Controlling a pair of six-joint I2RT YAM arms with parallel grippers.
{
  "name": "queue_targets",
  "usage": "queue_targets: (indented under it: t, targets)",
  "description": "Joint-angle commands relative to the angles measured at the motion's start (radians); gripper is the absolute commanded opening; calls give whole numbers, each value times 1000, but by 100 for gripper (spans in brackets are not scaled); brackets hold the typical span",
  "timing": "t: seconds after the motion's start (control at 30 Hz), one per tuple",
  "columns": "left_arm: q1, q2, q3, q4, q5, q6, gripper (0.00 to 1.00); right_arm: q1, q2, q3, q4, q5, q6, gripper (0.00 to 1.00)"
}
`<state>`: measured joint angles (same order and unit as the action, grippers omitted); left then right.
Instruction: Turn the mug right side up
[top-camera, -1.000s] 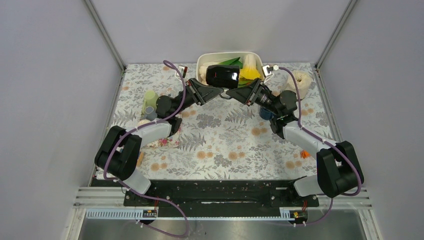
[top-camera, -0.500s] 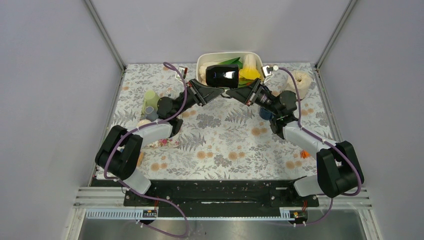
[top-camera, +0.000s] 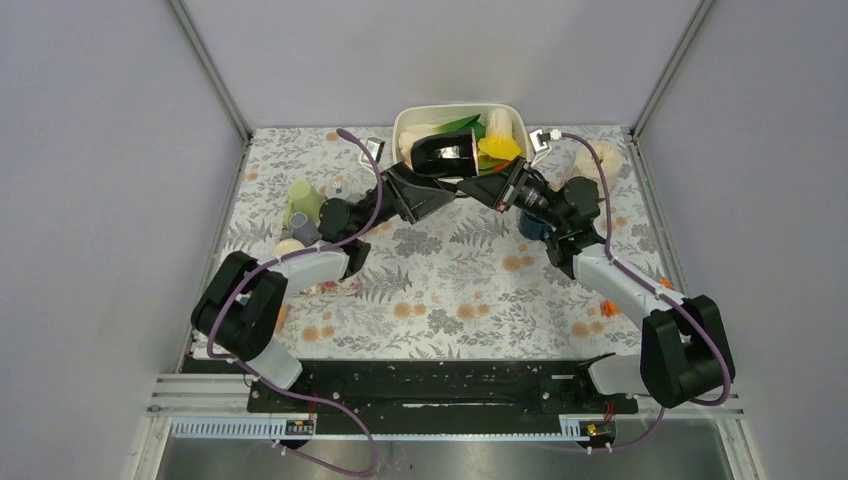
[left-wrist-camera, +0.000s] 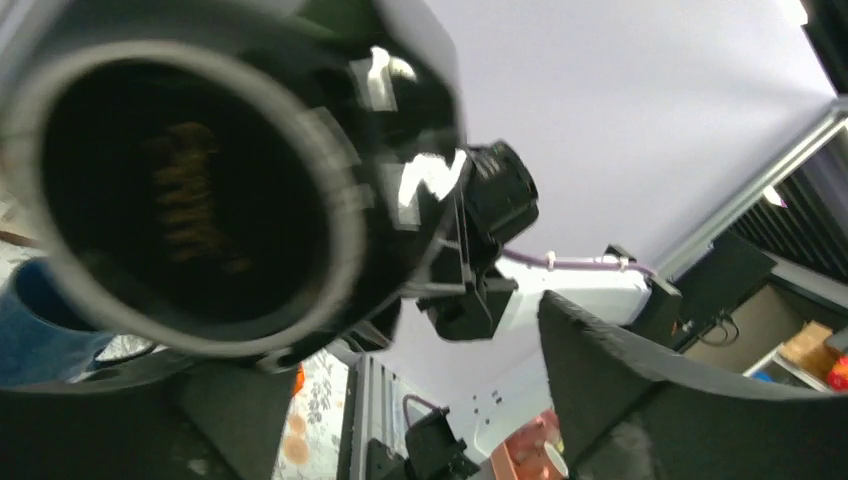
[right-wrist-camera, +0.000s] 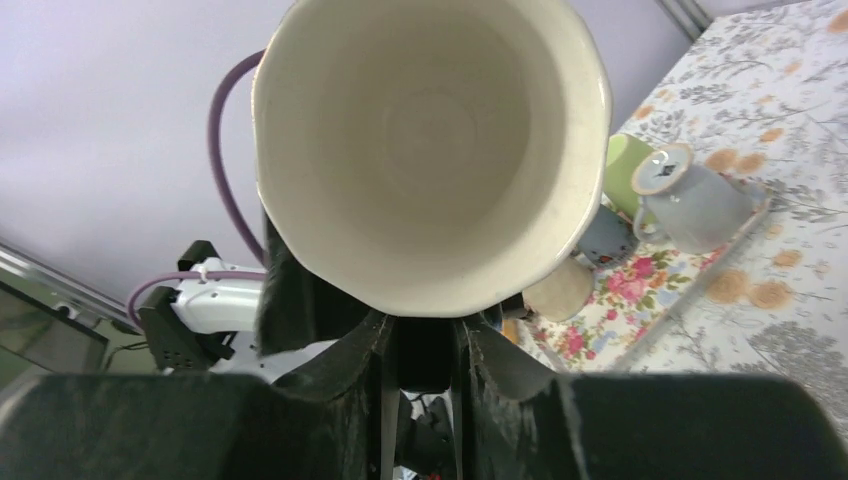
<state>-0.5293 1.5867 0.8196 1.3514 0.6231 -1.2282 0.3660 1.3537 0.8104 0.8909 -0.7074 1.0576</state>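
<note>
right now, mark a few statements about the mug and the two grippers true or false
1. The mug is off the table, held by the right gripper. True.
2. The mug is black inside. False: the right wrist view shows a white inside; only the outside is black.
3. The left gripper is clamped on the mug. False: its fingers stand wide apart with nothing between them, and the mug's base sits off to one side.
4. A white bin holding items stands at the far edge of the table. True.
5. The mug's mouth faces the right wrist camera. True.
</note>
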Motion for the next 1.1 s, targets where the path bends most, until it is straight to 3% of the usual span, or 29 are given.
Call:
queue_targets:
  t: [0.0,0.33,0.73,1.07]
  targets:
    - [-38,-30,-17,146,75,32,98,-28,-92,71,-60,-4,-143,0]
    - [-35,-52,-48,108,73,75,99,-56,-187,109,-223,15,-323,0]
    - [-14,-62,-82,11,103,197,99,-77,-230,159,-319,30,-408,0]
    - [78,-113,-90,-126,160,323,99,-102,-286,214,-607,97,-642,0]
